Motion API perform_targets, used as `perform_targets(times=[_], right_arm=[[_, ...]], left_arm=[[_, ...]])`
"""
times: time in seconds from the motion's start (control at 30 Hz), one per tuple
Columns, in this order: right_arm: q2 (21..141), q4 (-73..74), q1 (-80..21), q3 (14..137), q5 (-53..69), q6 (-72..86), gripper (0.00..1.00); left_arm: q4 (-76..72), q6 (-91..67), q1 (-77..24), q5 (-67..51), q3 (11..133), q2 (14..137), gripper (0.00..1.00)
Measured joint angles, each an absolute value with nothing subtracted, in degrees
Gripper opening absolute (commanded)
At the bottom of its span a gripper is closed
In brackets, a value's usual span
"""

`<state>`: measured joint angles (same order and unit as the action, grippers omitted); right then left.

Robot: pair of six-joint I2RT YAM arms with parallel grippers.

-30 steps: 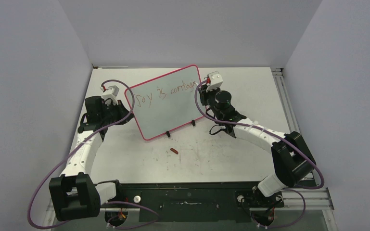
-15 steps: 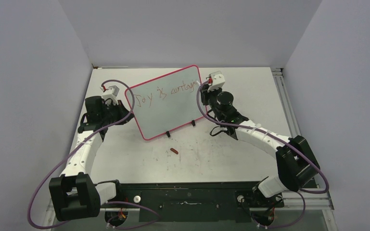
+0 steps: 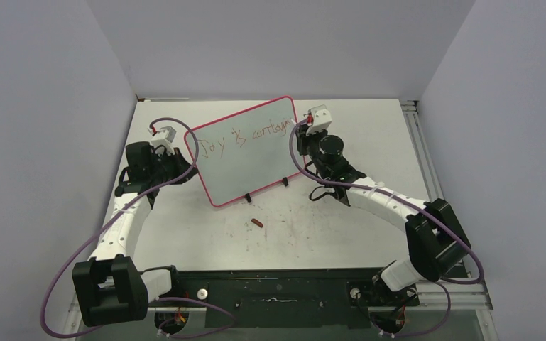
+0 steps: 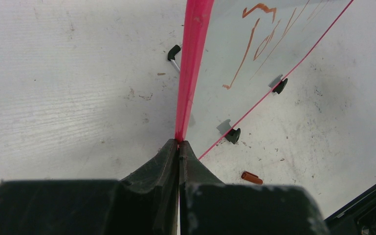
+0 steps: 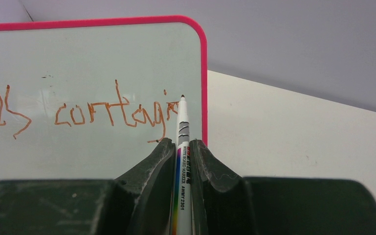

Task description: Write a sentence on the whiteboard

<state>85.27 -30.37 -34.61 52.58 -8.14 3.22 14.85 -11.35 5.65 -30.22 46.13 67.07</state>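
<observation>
The whiteboard (image 3: 245, 167) stands tilted on the table, with a pink frame. My left gripper (image 4: 178, 144) is shut on the frame (image 4: 191, 58) at the board's left edge. The sentence (image 3: 245, 135) runs along the top in reddish-brown and reads about "Joy is contagi" (image 5: 112, 113). My right gripper (image 5: 182, 145) is shut on a white marker (image 5: 183, 125). The marker's tip sits by the board's right edge, just past the last letter; I cannot tell whether it touches. In the top view the right gripper (image 3: 300, 132) is at the board's right edge.
A small reddish-brown marker cap (image 3: 257, 223) lies on the scuffed tabletop in front of the board, also in the left wrist view (image 4: 251, 177). Two black feet (image 3: 248, 197) prop the board's lower edge. Grey walls close in on three sides; a metal rail (image 3: 419, 142) runs along the right.
The right arm's elbow has swung slightly outward to the right, while the marker stays near the board's right edge. The left arm and the board have not moved.
</observation>
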Motion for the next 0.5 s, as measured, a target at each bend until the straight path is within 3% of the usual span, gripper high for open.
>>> perform_targets(times=[0.5], right_arm=[[87.99,-30.39,-34.61,52.75,-8.16,2.87,0.05]], left_arm=[[14.83,-11.35,5.61,-30.22,46.13,67.07,0.00]])
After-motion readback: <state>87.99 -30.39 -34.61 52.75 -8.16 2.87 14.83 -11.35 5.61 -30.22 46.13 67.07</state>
